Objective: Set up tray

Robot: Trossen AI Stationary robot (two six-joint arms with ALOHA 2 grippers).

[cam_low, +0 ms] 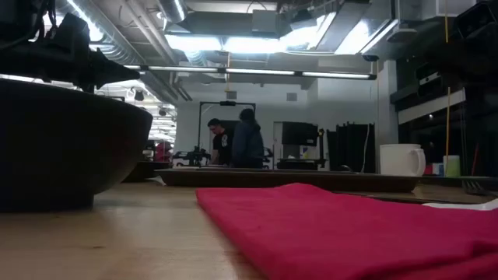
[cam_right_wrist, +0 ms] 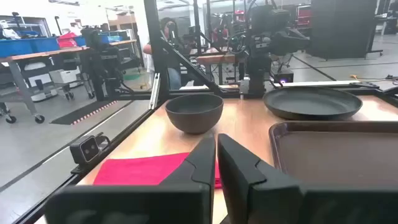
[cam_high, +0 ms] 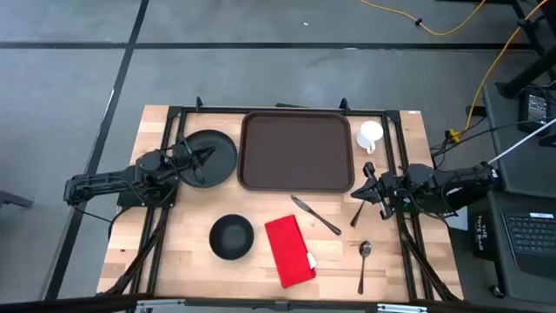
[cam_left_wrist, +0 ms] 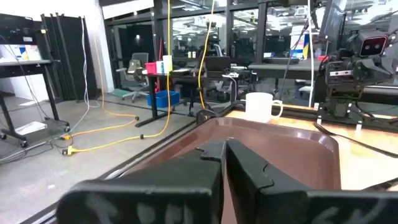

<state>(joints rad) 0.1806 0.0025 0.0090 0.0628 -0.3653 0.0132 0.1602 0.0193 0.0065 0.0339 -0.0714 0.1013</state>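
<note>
The dark brown tray (cam_high: 295,149) lies flat at the table's far middle; it also shows in the left wrist view (cam_left_wrist: 280,146) and the right wrist view (cam_right_wrist: 336,149). A round black plate (cam_high: 217,158) rests to its left. My left gripper (cam_high: 207,157) (cam_left_wrist: 224,152) is shut above the plate, pointing at the tray. My right gripper (cam_high: 366,180) (cam_right_wrist: 216,149) is shut by the tray's near right corner, pointing left. A black bowl (cam_high: 231,236), a red napkin (cam_high: 289,250), a knife (cam_high: 314,215), a fork (cam_high: 357,213) and a spoon (cam_high: 364,259) lie on the near half.
A white mug (cam_high: 371,135) stands right of the tray near the far edge. Black frame rails (cam_high: 400,156) run along the table's sides and far edge. In the low view the bowl (cam_low: 62,148) and napkin (cam_low: 334,225) fill the foreground, and people stand in the room behind.
</note>
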